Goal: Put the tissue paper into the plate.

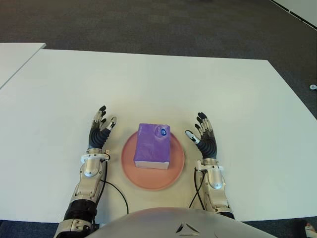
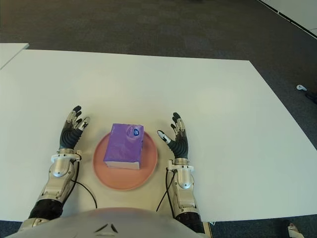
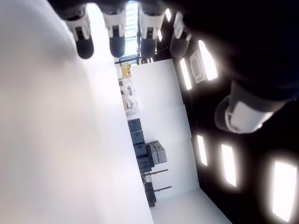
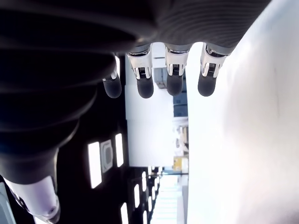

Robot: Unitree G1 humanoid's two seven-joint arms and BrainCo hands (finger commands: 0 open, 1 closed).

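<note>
1. The purple tissue pack [image 1: 153, 146] lies flat in the middle of the round pink plate [image 1: 148, 182], on the white table [image 1: 163, 84] at its near edge.
2. The left hand [image 1: 99, 132] shows just to the left of the plate, apart from it, with its fingers straight and spread and nothing in them.
3. The right hand [image 1: 203, 137] shows just to the right of the plate, also clear of it, palm turned toward the pack, fingers extended and empty.
4. The eye views show the plate, the pack and a black cable [image 1: 117, 191] curving beside the plate's left side.
5. The left wrist view shows only that hand's fingertips [image 3: 85, 45] over bare tabletop, with ceiling lights [image 3: 229, 164] and distant office furniture [image 3: 145, 151] beyond.
6. The right wrist view shows its own straight fingers [image 4: 145, 83] against the table; neither wrist view catches the plate or the pack.
</note>
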